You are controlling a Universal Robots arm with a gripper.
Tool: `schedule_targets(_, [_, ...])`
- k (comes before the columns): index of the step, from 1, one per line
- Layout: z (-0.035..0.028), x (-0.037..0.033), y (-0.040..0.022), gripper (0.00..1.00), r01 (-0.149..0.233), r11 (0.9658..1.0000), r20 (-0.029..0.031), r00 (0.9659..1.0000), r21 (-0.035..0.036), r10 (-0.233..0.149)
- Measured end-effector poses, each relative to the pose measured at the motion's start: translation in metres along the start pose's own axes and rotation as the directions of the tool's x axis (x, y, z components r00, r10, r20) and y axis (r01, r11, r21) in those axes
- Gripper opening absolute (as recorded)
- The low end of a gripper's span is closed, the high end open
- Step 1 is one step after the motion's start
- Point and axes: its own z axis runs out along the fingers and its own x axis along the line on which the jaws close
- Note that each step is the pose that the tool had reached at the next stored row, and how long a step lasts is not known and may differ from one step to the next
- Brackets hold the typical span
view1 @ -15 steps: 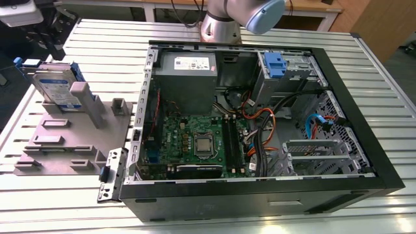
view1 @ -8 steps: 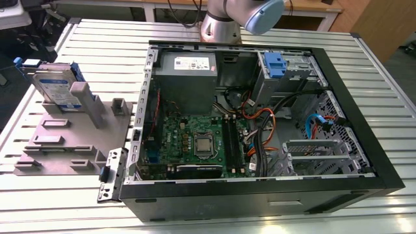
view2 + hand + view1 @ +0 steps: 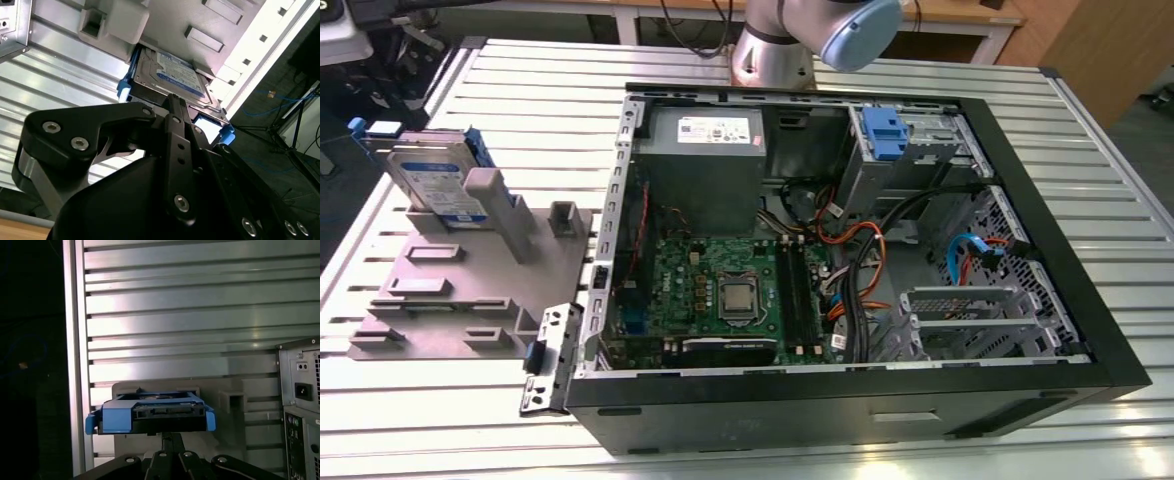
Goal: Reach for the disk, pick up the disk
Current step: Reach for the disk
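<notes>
The disk (image 3: 438, 180) is standing on edge in a grey holder (image 3: 454, 270) at the exterior view's left, its white-and-blue label facing out and its blue rails running along its edges. The holder is lying flat on the ribbed metal table (image 3: 1107, 180), just beside the open case (image 3: 854, 400), which is taking up the middle and the right of that view. The arm (image 3: 787, 40) is rising from the table's far edge, behind the case. In the first wrist view the gripper (image 3: 168, 436) is pointing at the disk (image 3: 152, 412), its jaws closed together into one narrow black stem and clasping nothing. The stem's tip is lining up with the middle of the disk's blue-railed end, and whether it is touching cannot be told. In the second wrist view the gripper (image 3: 173, 100) is aiming at the near edge of the disk (image 3: 172, 75), which is sitting between the holder's grey posts.
</notes>
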Motion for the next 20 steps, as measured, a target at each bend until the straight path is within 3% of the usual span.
schedule_targets(5, [0.0034, 0.0048, 0.002, 0.11, 0.0, 1.0, -0.0001, 1.0, 0.0007, 0.0])
schedule_targets(20, [0.0047, 0.0049, 0.0019, 0.11, 0.0, 1.0, 0.0, 1.0, 0.0007, 0.0])
